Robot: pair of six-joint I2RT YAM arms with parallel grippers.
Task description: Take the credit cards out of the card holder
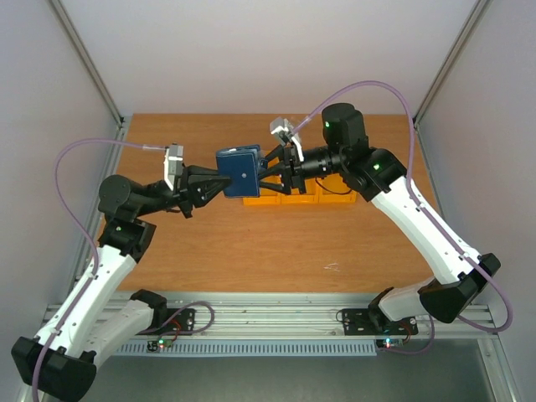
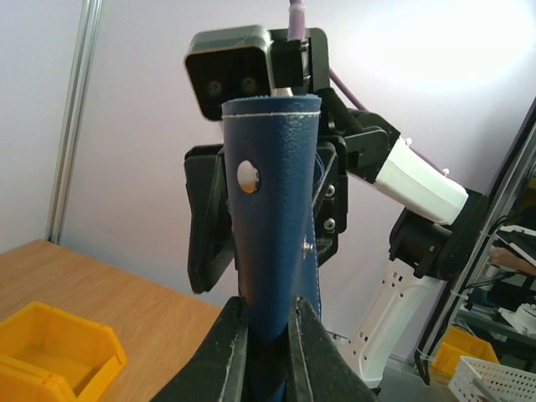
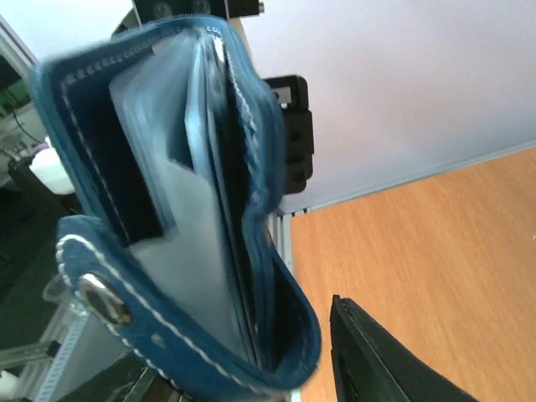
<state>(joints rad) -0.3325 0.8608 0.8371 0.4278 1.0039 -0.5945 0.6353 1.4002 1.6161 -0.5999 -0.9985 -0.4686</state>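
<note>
Left gripper (image 2: 268,335): it was nearly closed, and its jaws pinched one edge of the holder (image 1: 238,172). In the left wrist view the navy leather stood up between the two fingers. I judge this grip was there to keep the holder steady in the air for the other arm.

Right gripper (image 1: 276,167): it was at the opposite edge of the holder, with jaws partly apart on both sides of it. Whether it already gripped something, I cannot tell; only one dark finger (image 3: 385,360) showed in its own view.

Holder: it was lifted above the table (image 1: 167,251), over the middle of the far half, between the two grippers. Its open side was turned to the right gripper, so the clear sleeves (image 3: 180,209) faced that arm.

Cards: no card was clearly seen outside the holder; the sleeves were blurred, so the colours inside I cannot name.

Bins (image 1: 289,194): orange, on the table directly under the holder, near the far edge.

Step, my judgement: the right gripper was closing on the holder's edge to take the holder from the left gripper.
</note>
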